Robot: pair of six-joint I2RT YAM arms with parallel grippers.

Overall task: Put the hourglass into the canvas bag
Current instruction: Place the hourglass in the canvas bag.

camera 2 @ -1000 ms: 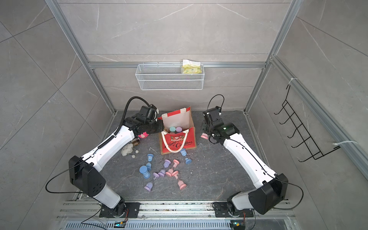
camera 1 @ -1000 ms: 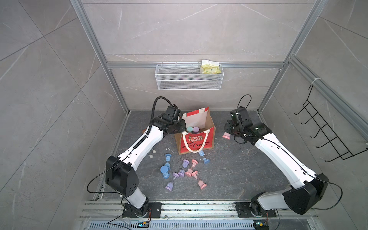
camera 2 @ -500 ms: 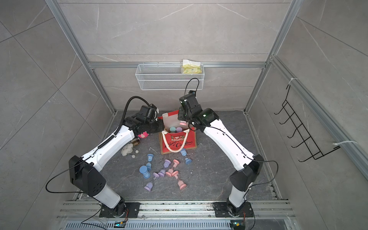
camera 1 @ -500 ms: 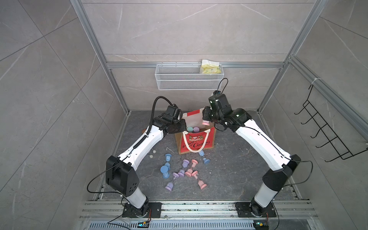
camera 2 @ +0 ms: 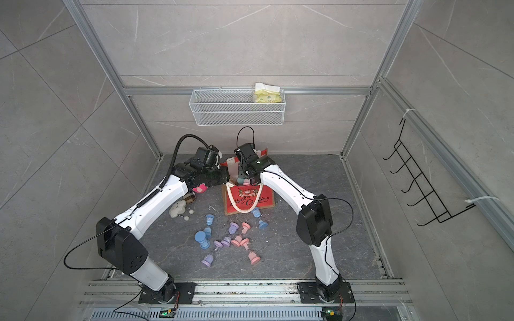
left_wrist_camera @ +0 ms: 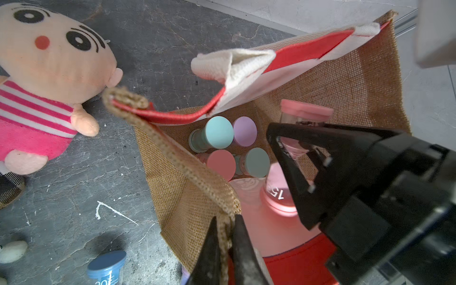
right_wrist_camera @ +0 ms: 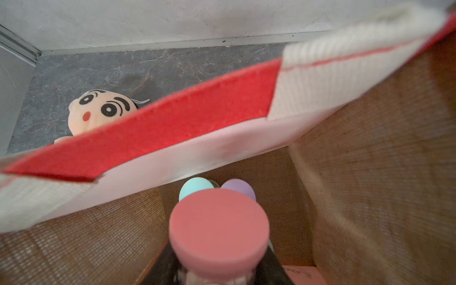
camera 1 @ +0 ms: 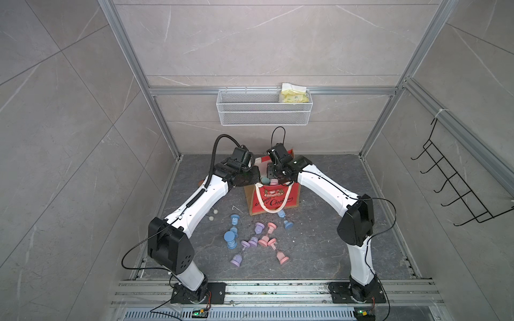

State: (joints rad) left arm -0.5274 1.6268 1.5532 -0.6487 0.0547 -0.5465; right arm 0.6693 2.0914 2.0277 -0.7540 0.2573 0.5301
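Burlap rim (left_wrist_camera: 197,177) of the canvas bag (camera 1: 274,198) is clamped by the left pincer (left_wrist_camera: 225,229), jaws shut on the fabric edge, so the mouth is held open. Pink hourglass (left_wrist_camera: 277,187) is gripped at its narrow waist by the right pincer (left_wrist_camera: 292,148), jaws closed on the glass. It sits below the rim line, inside the bag, roughly upright, with one pink cap facing the right wrist camera. Contact between its lower cap and the bag floor can't be told.

Step judged: insertion, release not yet done. Four hourglasses (left_wrist_camera: 219,132) are seen standing on the bag floor just beside the held one, with teal, lilac, pink and grey-green caps.

Next move, as judged: a short lowering until the base is seated in the free corner. Jaws are then to be opened and the wrist pulled straight up, clear of the folded-in back panel (left_wrist_camera: 283,79). Left grip should be kept until the right arm is out, otherwise the soft wall is likely to sag inward.

Pose, both top views: both arms are arched from bases at the lower edge of frame and meet at the bag in frame centre. Right wrist is pitched steeply down into the mouth. Left wrist is set at the bag's left edge, at rim height. More hourglasses (camera 1: 258,228) are scattered on the surface (camera 1: 319,250), lower centre of frame.
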